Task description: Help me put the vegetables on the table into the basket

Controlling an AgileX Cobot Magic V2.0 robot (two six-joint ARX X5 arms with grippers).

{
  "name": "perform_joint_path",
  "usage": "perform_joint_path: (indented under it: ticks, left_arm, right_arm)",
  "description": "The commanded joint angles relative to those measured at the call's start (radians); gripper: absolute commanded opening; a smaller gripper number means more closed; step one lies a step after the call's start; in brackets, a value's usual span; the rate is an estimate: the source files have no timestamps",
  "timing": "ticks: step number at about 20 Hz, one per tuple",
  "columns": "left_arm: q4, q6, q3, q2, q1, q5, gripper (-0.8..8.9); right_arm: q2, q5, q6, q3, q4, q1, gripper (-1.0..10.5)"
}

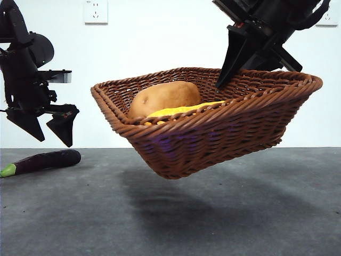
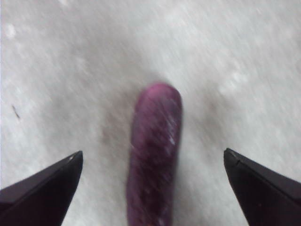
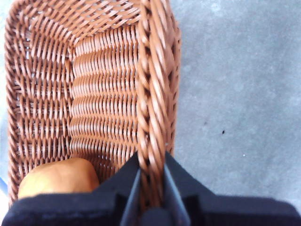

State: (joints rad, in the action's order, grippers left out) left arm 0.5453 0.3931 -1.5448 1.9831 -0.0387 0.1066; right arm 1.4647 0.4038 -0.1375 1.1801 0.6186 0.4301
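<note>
In the front view the basket [image 1: 213, 125] is seen lifted clear of the table [image 1: 224, 218], tilted, its shadow cast on the grey surface beneath. Inside it the potato [image 1: 165, 97] is lodged against the low wall, with the yellow corn [image 1: 184, 110] laid just beside it. The far rim is pinched from above by the right gripper [image 1: 234, 66], dark and big at the top edge. At the left side the left gripper [image 1: 45, 128] is held above the table, jaws spread, and the eggplant [image 1: 42, 161] is seen lying flat just below it, green stem at the picture's edge. Two wall sockets [image 1: 96, 10] are noted on the white wall behind. In the left wrist view, blurred, the eggplant [image 2: 154, 150] is framed between the two wide-apart jaws of the left gripper [image 2: 153, 165], touched by neither; nothing is held. In the right wrist view the right gripper [image 3: 151, 172] is clamped on the braided rim of the basket [image 3: 94, 94], one jaw inside and one outside, and the potato [image 3: 59, 176] is glimpsed in the corner nearby, bare table [image 3: 235, 94] beyond.
</note>
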Motion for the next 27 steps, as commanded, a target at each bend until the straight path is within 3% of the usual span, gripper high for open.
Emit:
perform_joint_path:
  ticks: [1,6,13,17,19,22,27]
  left_arm:
    - [0.067,0.022,-0.061,0.068,0.009,0.049,5.07]
    - [0.089,0.056,-0.082,0.121,0.009,0.084,5.07]
    - [0.11,0.03,-0.082,0.145,0.032,0.057,4.47]
    - [0.114,0.03,-0.082,0.145,0.032,0.057,3.3]
    - [0.114,0.028,-0.082,0.145,0.032,0.058,1.33]
    - [0.128,0.011,-0.082,0.145,0.032,0.058,0.12]
    - [0.195,-0.014,-0.082,0.126,0.055,0.098,-0.07]
  right_arm:
    - [-0.01,0.011,0.004,0.011,-0.028,0.0,-0.1]
    - [-0.01,0.008,0.003,0.011,-0.042,-0.005,-0.1]
    - [-0.01,0.008,0.006,0.011,-0.043,-0.006,-0.1]
    - [-0.01,0.008,0.006,0.011,-0.042,-0.006,-0.1]
    - [-0.01,0.008,0.006,0.011,-0.042,-0.006,-0.1]
    - [-0.01,0.008,0.006,0.011,-0.042,-0.006,-0.1]
    - [-0.01,-0.013,0.006,0.011,-0.02,-0.006,-0.1]
